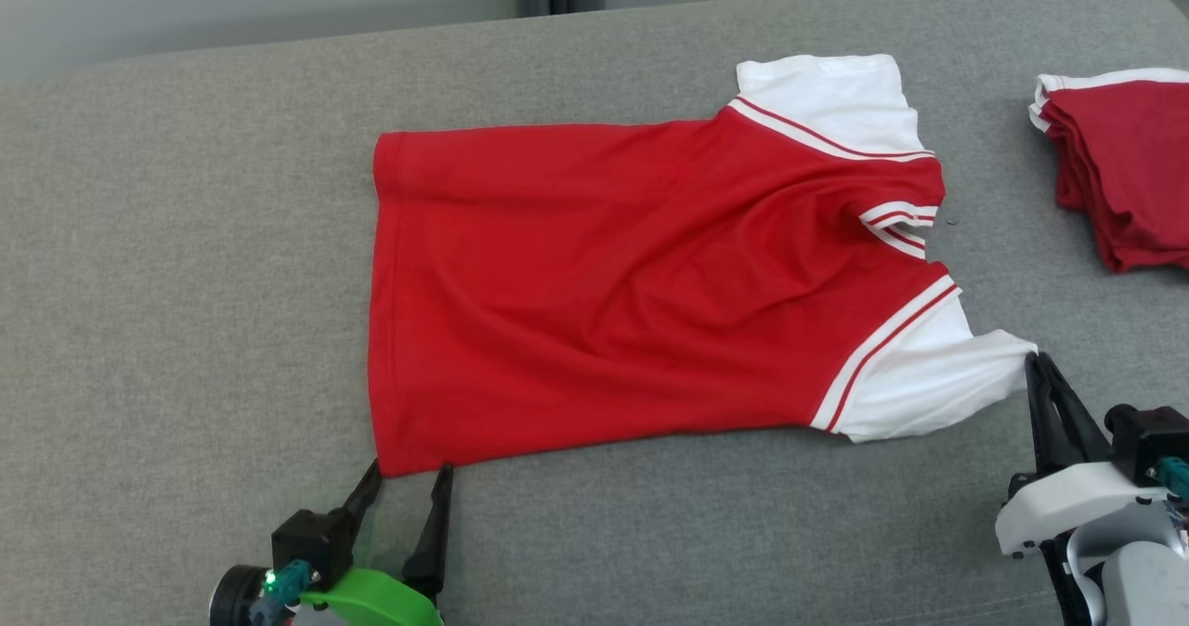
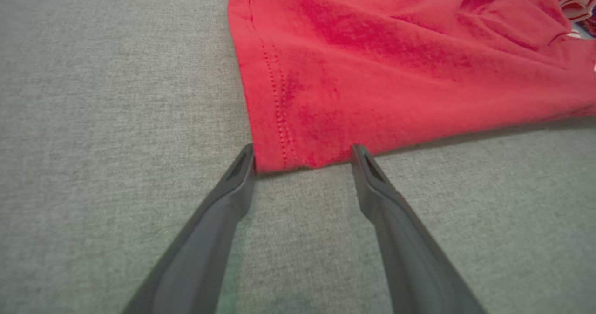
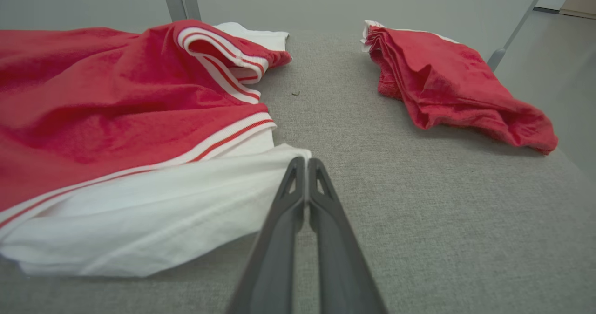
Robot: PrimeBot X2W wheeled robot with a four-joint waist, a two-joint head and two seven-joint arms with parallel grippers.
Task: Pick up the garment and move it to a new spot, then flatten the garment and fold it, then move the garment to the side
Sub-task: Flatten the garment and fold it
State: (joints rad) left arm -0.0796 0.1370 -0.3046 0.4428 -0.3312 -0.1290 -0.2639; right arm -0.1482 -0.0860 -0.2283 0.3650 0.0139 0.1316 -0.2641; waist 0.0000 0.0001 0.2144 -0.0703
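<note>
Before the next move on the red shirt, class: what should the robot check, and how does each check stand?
1. Shirt spread flat on the grey surface: ok.
2. Left gripper open, fingers either side of the hem corner: ok.
3. Hem corner gripped: not ok.
4. Right gripper shut at the tip of the near sleeve: ok.
5. Sleeve cloth caught between its fingers: ok.
6. Folded pile apart from the shirt: ok.

Garment [image 2: 396, 48] cut off at left wrist view's top
</note>
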